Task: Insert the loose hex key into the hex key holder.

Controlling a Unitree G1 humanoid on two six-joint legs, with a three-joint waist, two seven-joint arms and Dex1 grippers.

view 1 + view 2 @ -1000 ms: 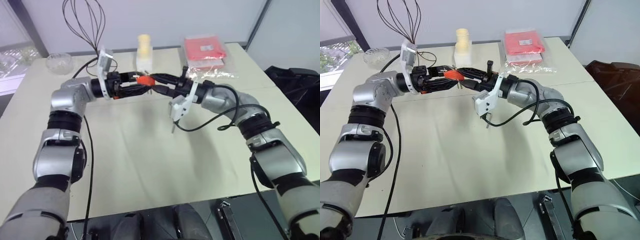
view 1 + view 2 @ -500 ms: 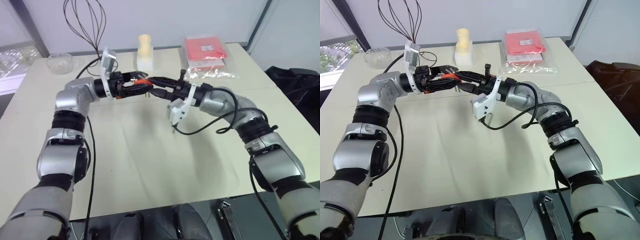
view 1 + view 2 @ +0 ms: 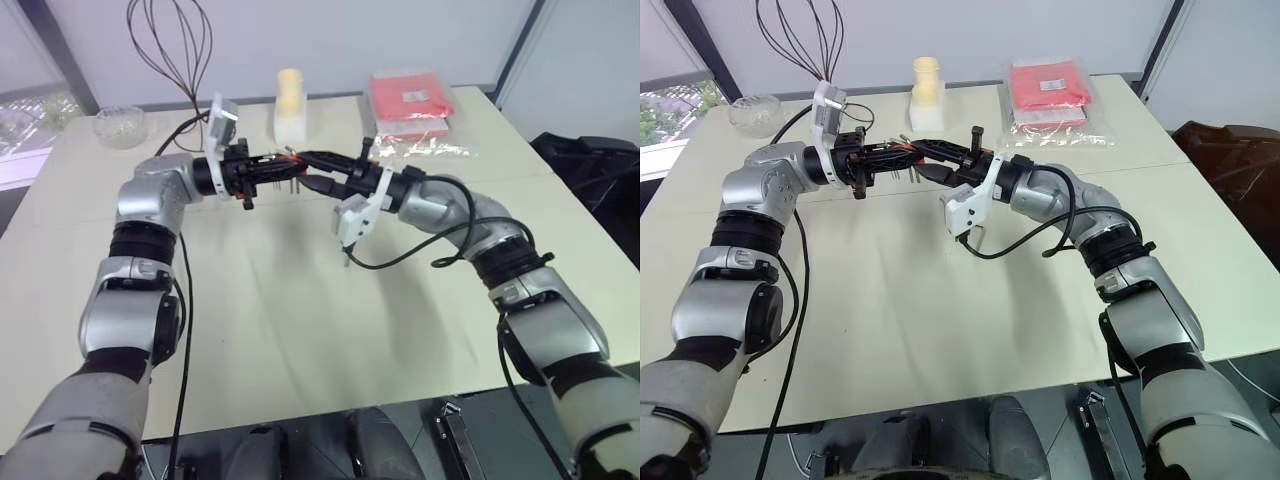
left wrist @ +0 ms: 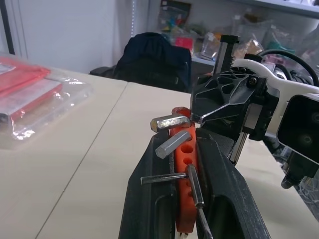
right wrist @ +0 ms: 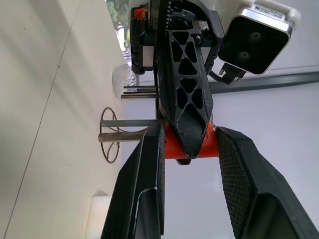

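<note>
Holder (image 4: 183, 164) is hanging in the air above the table (image 3: 300, 320), pinched from both sides: the left gripper (image 4: 185, 196) is squeezing it with its jaws pressed against the orange plastic, and the right gripper (image 5: 188, 149) is clamping the same block at its end, jaws partly spread around it. Both grippers are meeting between the packet (image 3: 410, 100) and the whisk (image 3: 170, 40), level with each other. The loose key cannot be told apart from the keys (image 4: 172, 144) standing out of the holder. Judging by this, the step is a handover or a seating push; doing it well is calling for a steady, aligned squeeze, one gripper not releasing until the other is gripping firmly. The holder is looking like a small orange block with round holes, grey hex rods sticking out sideways.
</note>
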